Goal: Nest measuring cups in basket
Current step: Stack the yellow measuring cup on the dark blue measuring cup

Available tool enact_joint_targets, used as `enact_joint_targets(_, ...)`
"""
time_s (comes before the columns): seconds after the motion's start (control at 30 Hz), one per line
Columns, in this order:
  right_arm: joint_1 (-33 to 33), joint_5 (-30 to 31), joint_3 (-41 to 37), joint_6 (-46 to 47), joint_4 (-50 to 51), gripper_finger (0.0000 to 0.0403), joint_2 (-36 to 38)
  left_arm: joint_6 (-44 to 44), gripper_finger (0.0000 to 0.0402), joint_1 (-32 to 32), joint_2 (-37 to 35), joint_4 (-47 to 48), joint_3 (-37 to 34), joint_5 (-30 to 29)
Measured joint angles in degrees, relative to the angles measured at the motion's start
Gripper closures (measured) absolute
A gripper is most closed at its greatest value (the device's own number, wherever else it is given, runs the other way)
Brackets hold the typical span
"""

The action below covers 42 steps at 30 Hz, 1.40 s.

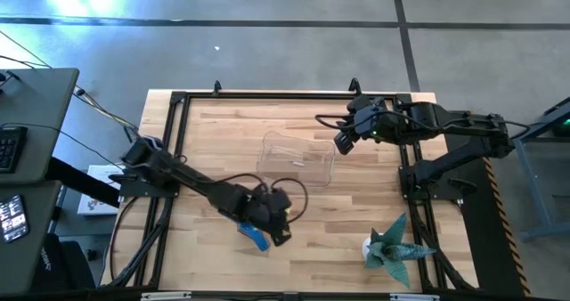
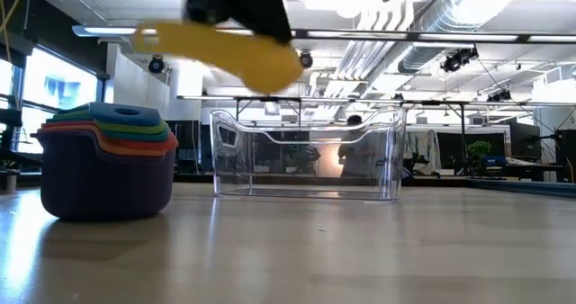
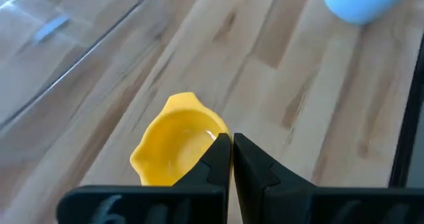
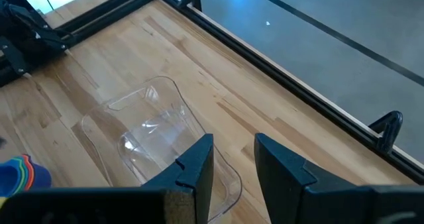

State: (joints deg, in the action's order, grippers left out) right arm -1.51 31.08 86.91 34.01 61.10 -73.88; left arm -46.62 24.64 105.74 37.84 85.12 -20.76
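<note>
The left gripper (image 3: 232, 159) hangs above the front part of the pale wooden desk (image 1: 356, 212), its fingers (image 3: 213, 159) pinching the rim of a small bright yellow plastic measuring cup (image 3: 173, 148). This yellow cup is a shallow rounded scoop with a short flat handle; in the low view it (image 2: 236, 52) is held well clear of the desk, tilted, with the handle pointing sideways.

Beneath the left gripper stands the nested stack of measuring cups (image 2: 106, 165): a large purple one on the outside, then red, orange, green and blue rims stepped inside it, the blue handle on top. It rests on the desk, well apart from the clear rectangular plastic basket (image 1: 296, 158), which stands near the desk's middle with nothing visible in it.

The right gripper (image 1: 343, 141) waits just beside the basket's far right corner, fingers (image 4: 199, 164) spread and holding nothing.
</note>
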Motion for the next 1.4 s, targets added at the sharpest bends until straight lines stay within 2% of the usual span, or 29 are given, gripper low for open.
enact_joint_targets(0.1, 0.0, 0.0, -0.1, 0.0, 0.6, 0.0302, -0.1, -7.2, 0.0401, 1.8, -1.6, 2.6, 0.1, -2.1)
enact_joint_targets(0.33, 0.0, -0.8, -0.1, 0.0, 1.1, 0.0302, -0.4, -15.2, 0.0401, 6.0, -3.4, 8.7, 0.2, -3.9)
enact_joint_targets(0.57, -0.4, -14.0, -0.1, 1.5, 0.5, 0.0302, -1.9, -18.7, 0.0401, 8.8, -3.7, 14.0, 0.0, -3.9)
enact_joint_targets(0.7, -3.0, -17.9, -0.1, 4.9, 0.1, 0.0302, -3.9, -19.2, 0.0401, 10.1, -3.7, 16.0, 0.0, -3.9)
enact_joint_targets(0.97, -11.0, -17.9, -0.1, 13.7, -3.8, 0.0302, -10.5, -19.2, 0.0401, 11.6, -6.9, 21.1, 0.0, -3.6)
enact_joint_targets(1.4, -19.4, -17.9, -0.1, 25.2, -21.4, 0.0302, -24.5, -16.7, 0.0401, 13.8, -14.8, 32.0, 0.0, -5.1)
